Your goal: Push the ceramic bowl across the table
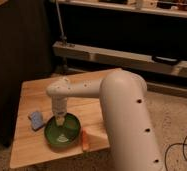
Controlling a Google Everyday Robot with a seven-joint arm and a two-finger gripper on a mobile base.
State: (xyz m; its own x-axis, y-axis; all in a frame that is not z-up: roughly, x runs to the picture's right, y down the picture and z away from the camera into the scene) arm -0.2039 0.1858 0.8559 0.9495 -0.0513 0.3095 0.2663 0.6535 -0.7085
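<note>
- Right, what matters here is where the gripper (pixel 61 119) sits against the bowl (pixel 62 137). It hangs straight down from the wrist and meets the bowl at its far rim, a little left of the bowl's middle.
- From the gripper, nearly all of the bowl lies toward the near edge of the table (pixel 32 92). Only the back lip is under or just behind the tip.
- I cannot tell whether the tip touches the rim, rests inside the basin or hovers just above it. Its pale end overlaps the green from this angle.
- I cannot tell the gripper's state either, wide or narrow. It reads as one pale stub, and nothing seems to be held in it.
- The bowl sits on the near-left part of the table, close to the front edge. It is round, so it has no long axis to line up with.
- A small blue pad (pixel 36 120) lies just beside the bowl on its left, and an orange thing (pixel 85 141) lies just beside it on its right, at the table's front edge.
- The bare boards are on the far side, beyond the gripper, under the arm (pixel 82 87).
- My judgement is that a push toward the front edge has little room. I would sooner drive the bowl away across the boards, with the tip bearing on the inside of the far rim.
- The risk I see is the tip riding over the glossy lip and tilting the bowl.
</note>
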